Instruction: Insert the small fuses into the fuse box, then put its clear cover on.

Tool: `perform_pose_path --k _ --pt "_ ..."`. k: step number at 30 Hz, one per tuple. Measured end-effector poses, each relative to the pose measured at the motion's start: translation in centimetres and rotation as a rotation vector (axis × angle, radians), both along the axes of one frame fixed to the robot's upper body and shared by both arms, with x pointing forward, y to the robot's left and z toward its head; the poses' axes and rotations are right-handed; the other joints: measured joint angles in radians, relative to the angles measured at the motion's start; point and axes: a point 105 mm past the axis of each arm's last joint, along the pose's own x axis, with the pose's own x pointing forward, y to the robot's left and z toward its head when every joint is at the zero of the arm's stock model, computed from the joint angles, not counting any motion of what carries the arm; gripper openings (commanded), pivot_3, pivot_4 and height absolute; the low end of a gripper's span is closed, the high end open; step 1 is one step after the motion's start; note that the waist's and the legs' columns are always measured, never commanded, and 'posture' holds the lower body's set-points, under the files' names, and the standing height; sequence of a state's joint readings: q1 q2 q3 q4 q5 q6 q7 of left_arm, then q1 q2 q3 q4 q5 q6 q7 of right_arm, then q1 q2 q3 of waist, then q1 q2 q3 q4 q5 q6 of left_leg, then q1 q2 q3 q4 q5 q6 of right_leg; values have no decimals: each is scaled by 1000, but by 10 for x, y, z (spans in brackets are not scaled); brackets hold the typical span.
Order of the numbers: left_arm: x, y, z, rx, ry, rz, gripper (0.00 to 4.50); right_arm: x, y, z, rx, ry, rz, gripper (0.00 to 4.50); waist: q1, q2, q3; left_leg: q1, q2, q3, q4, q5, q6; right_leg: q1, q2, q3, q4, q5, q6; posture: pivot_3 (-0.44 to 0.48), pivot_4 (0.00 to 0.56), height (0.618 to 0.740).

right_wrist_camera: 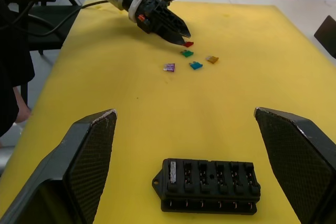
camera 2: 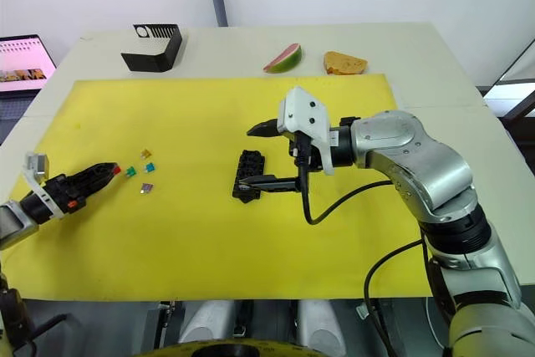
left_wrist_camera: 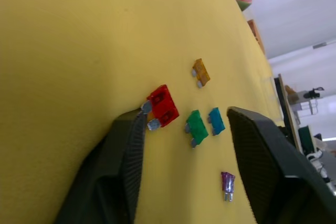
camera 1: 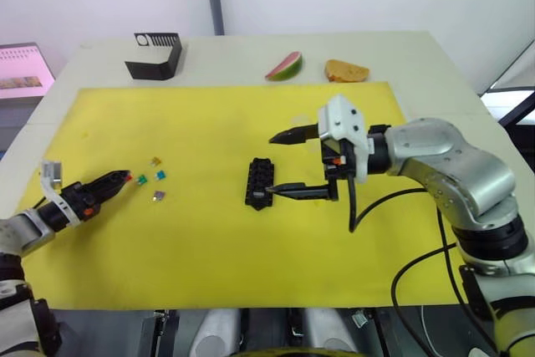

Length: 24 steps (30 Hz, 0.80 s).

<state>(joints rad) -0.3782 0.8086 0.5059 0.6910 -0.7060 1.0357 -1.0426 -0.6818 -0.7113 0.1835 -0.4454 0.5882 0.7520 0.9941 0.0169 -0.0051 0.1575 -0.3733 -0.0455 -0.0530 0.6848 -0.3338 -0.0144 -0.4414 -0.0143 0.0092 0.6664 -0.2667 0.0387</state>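
The fuse-loading step has only just opened — no coloured fuse sits in the fuse box (right_wrist_camera: 210,186) that I can see, and its slots look empty apart from a pale grey piece at one end, which may be a fuse. The left gripper (left_wrist_camera: 186,124) lies low over the yellow mat (camera 1: 209,257) with its jaws spread apart; the red fuse (left_wrist_camera: 163,107) lies against the tip of one finger (left_wrist_camera: 128,145), not yet pinched. The green fuse (left_wrist_camera: 197,127) and the teal fuse (left_wrist_camera: 216,120) lie ahead of the two fingers, the amber fuse (left_wrist_camera: 201,72) just beyond the tips, and the purple fuse (left_wrist_camera: 228,183) also out beyond them.

The right gripper (camera 1: 280,163) is also released, jaws wide, with the fuse box on the mat below and beyond them; it looks ready to go and steady the block. I cannot make out the clear cover anywhere.

In my judgement the next move calls for the left jaws to close on the red fuse alone — the green one is near enough to be caught too. The fuse must then travel well across the mat to the box and go in blades first, so it needs a firm grip by its plastic body.
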Motion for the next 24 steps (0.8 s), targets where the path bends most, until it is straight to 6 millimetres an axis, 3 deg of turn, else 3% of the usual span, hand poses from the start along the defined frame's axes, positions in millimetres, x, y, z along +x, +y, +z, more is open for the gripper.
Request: perform_pose_path --k 8,11,13,14,20,22,24 --pt "1 -4 -1 -5 -17 -2 2668 3 -4 0 -12 -4 -7 4500 5 0 0 0 0 0 0 0 0 0 0 0 0 0 0 0 150 740" --pt "1 -4 -1 -3 -12 4 1854 3 -3 1 -10 -9 -4 4500 8 0 0 0 0 0 0 0 0 0 0 0 0 0 0 0 150 740" --pt "2 -5 -4 -3 -3 8 858 3 -3 1 -10 -10 -4 4500 9 0 0 0 0 0 0 0 0 0 0 0 0 0 0 0 150 740" --pt "2 -5 -4 -2 1 9 670 3 -3 1 -10 -10 -4 4500 10 0 0 0 0 0 0 0 0 0 0 0 0 0 0 0 150 740" --pt "3 -3 -6 7 21 25 670 3 -3 1 -7 -10 -4 4500 0 0 0 0 0 0 0 0 0 0 0 0 0 0 0 0 150 740" --pt "3 -2 -7 12 26 29 109 3 -4 1 -4 -7 -5 4500 -2 0 0 0 0 0 0 0 0 0 0 0 0 0 0 0 150 740" --pt "4 -1 -8 17 34 36 24 3 -4 0 -3 -1 -8 4500 -3 0 0 0 0 0 0 0 0 0 0 0 0 0 0 0 150 740"
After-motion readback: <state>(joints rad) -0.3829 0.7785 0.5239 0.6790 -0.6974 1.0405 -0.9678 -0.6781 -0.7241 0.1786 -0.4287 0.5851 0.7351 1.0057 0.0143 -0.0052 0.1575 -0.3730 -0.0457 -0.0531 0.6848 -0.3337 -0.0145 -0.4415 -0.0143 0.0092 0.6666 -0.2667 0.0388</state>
